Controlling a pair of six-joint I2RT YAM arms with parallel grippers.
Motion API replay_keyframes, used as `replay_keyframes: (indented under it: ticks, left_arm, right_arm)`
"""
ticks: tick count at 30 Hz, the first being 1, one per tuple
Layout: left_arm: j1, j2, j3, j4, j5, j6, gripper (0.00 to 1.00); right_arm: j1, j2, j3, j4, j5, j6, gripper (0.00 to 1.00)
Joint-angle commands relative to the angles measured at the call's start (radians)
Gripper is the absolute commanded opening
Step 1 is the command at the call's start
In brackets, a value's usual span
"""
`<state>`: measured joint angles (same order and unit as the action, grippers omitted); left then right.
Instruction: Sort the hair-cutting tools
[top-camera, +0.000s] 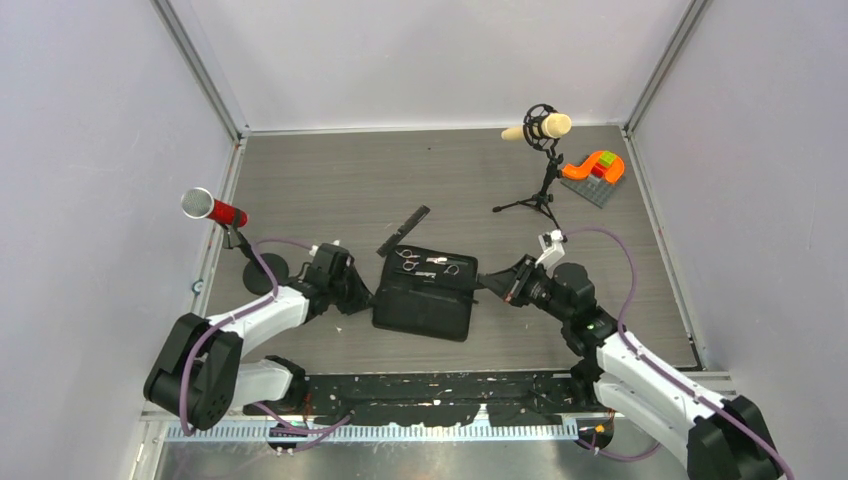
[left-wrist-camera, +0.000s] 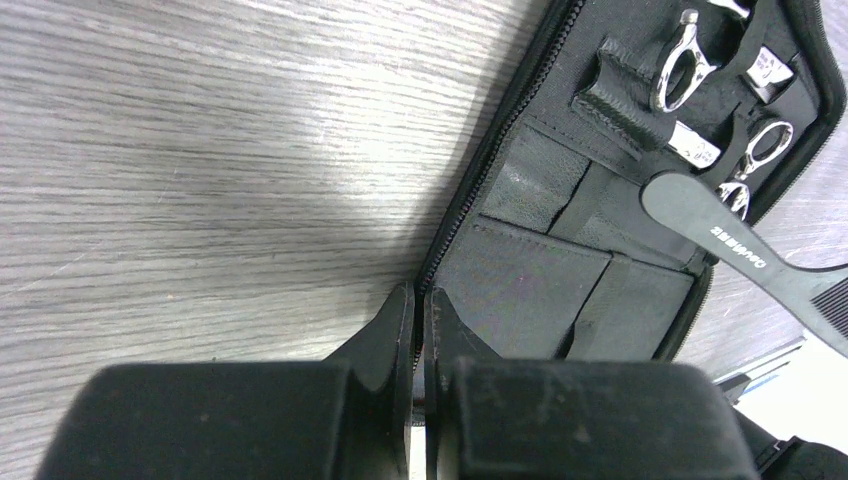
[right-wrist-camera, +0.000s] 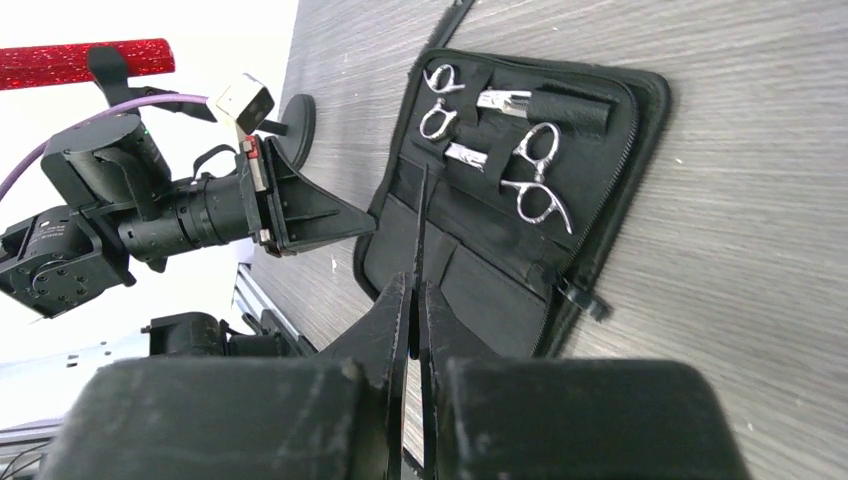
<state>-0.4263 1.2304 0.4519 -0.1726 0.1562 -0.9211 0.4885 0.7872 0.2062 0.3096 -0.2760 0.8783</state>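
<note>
With both scissors (right-wrist-camera: 538, 185) lying in the case (right-wrist-camera: 650, 100), I am pinching a comb (left-wrist-camera: 740, 245) in my right pincer (right-wrist-camera: 413, 310), left pincer (left-wrist-camera: 420, 320) pressed together, second comb (top-camera: 404, 230) waiting outside.

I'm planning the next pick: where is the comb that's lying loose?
Top view: the loose comb lies on the table just beyond the open case, near its far-left corner.
</note>
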Motion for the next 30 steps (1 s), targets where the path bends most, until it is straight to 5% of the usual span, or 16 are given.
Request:
replay_keyframes:
  ticks: [1,17,22,30]
  left_arm:
    - [0.0,0.004,-0.036,0.074,-0.071,-0.04,0.0]
    - [0.0,-0.047,-0.1,0.056,-0.062,-0.02,0.0]
    - [0.0,-0.065,-0.107,0.044,-0.071,-0.015,0.0]
    - [0.0,-0.059,-0.099,0.044,-0.066,-0.01,0.0]
  right_arm:
    - [-0.028,-0.107,0.012,-0.176,-0.005,-0.013,0.05]
    - [-0.056,-0.462,0.006,-0.639,0.062,0.04,0.05]
    - [-0.057,-0.484,0.064,-0.789,0.11,-0.01,0.05]
    - [-0.057,-0.445,0.074,-0.8,0.093,-0.042,0.05]
